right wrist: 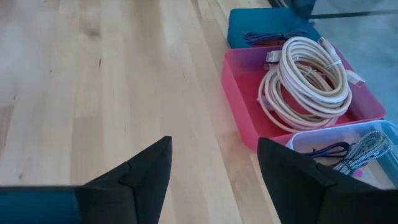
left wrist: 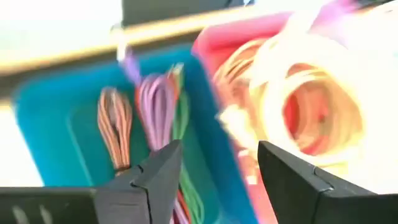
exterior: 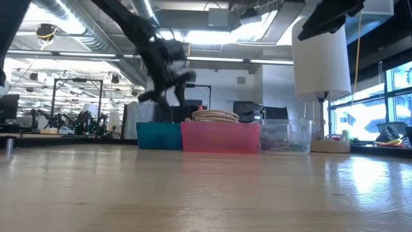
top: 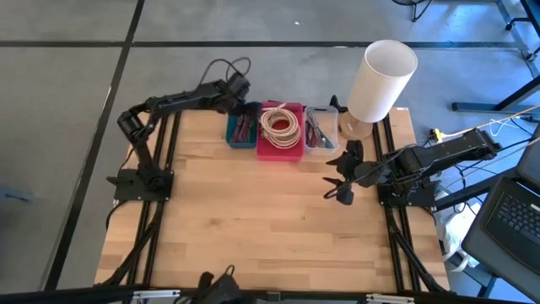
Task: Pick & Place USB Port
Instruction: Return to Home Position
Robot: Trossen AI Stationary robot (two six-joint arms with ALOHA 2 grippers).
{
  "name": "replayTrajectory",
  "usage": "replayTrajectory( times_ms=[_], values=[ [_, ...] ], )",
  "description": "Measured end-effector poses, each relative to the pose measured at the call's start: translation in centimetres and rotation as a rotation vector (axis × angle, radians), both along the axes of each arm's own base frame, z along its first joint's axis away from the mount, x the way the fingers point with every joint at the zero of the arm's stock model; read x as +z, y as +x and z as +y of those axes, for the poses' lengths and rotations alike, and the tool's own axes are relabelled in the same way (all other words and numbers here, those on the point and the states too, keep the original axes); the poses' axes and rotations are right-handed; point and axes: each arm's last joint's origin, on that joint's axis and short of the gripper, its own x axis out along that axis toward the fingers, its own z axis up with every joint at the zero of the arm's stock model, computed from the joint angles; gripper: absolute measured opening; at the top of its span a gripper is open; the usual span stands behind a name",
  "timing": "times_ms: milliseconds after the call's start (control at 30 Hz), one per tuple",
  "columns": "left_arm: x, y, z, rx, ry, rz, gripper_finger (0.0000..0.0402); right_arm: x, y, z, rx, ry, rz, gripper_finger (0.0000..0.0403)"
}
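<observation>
Three bins stand side by side at the table's far edge. The teal bin [top: 241, 128] [left wrist: 56, 124] holds bundled purple, orange and green cables [left wrist: 152, 106]. The pink bin [top: 281, 143] [right wrist: 245, 93] holds a coiled cream cable [right wrist: 308, 74]. The clear bin [top: 321, 128] [right wrist: 348, 149] holds thin dark cables. My left gripper [top: 245, 106] [left wrist: 217, 155] is open and hovers over the teal bin, above the wall it shares with the pink bin. My right gripper [top: 332, 177] [right wrist: 214, 146] is open above the bare table, on the near side of the clear bin.
A white cylindrical lamp [top: 380, 78] [exterior: 322, 55] stands at the far right corner beside the clear bin. The wooden table [top: 253, 228] lies bare on the near side of the bins. A laptop [top: 506, 219] sits off the table's right side.
</observation>
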Motion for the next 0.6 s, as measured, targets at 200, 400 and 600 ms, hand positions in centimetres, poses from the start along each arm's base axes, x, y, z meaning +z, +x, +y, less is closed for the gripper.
replayTrajectory(
  times_ms=[200, 400, 600],
  values=[
    [7.4, -1.2, -4.9, -0.168, 0.297, -0.047, 0.0204, 0.3, -1.0, 0.1, 0.002, -0.005, -0.003, 0.0238],
    [10.9, -3.0, -16.8, -0.388, 0.638, -0.189, 0.0194, 0.3, -3.4, 1.7, 0.017, -0.016, -0.095, 0.0238],
    [8.0, -5.2, -25.7, -0.593, 0.782, -0.603, 0.0186, -1.9, -3.8, 3.5, -0.006, -0.062, -0.321, 0.0238]
  ],
)
